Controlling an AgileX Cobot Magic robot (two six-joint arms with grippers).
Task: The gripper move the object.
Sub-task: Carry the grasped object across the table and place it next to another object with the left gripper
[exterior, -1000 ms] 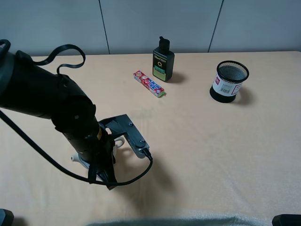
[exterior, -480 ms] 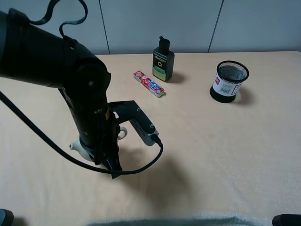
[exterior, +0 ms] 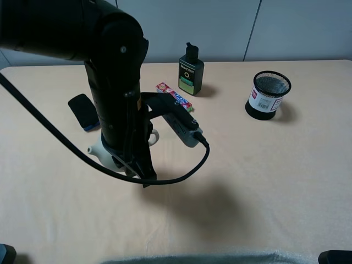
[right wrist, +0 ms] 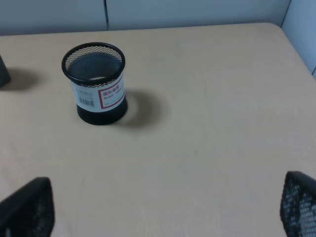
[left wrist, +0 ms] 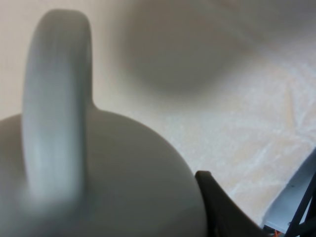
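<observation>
The cream-white teapot shows under the end of the bulky black left arm, with its spout pointing left and its loop handle on the right. My left gripper is shut on it and holds it above the table, left of centre. The grey module and the looping cable hang to its right. In the left wrist view the teapot fills the lower left, its handle upright, with one black fingertip against its body. My right gripper is open and empty, over bare table near the front right.
A dark green bottle stands at the back centre, with a red pack lying in front of it. A black mesh cup stands at the back right and also shows in the right wrist view. A black and blue block lies left of the arm.
My left arm has risen and moved towards the back of the table, carrying the teapot with it. The black and blue block, hidden before, now shows. The right arm has not moved.
</observation>
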